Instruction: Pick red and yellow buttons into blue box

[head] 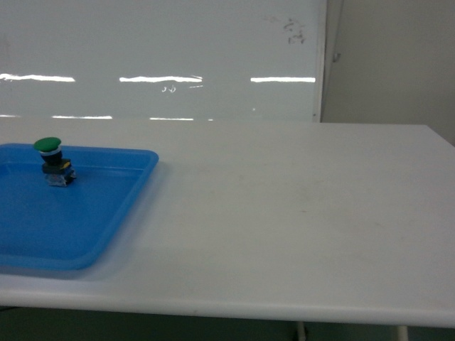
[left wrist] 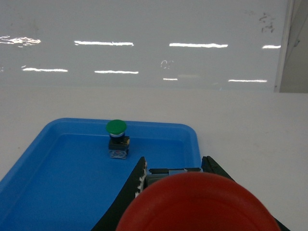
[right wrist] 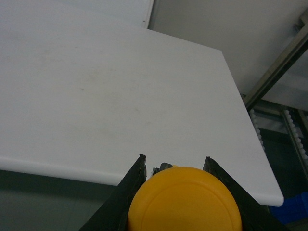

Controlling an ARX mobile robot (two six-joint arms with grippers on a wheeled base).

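Wrist views | left gripper [left wrist: 174, 166] grips red button [left wrist: 197, 204] | right gripper [right wrist: 174, 166] grips yellow button [right wrist: 185, 199]

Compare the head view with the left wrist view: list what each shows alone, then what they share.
Only the head view shows the table's near front edge and its bare right half; no arm or claw appears there.

Only the left wrist view shows the left claw shut on the red button, whose cap fills the bottom of the picture.

Both show the shallow blue tray on the white table, with the green button standing upright in it, and the whiteboard behind.
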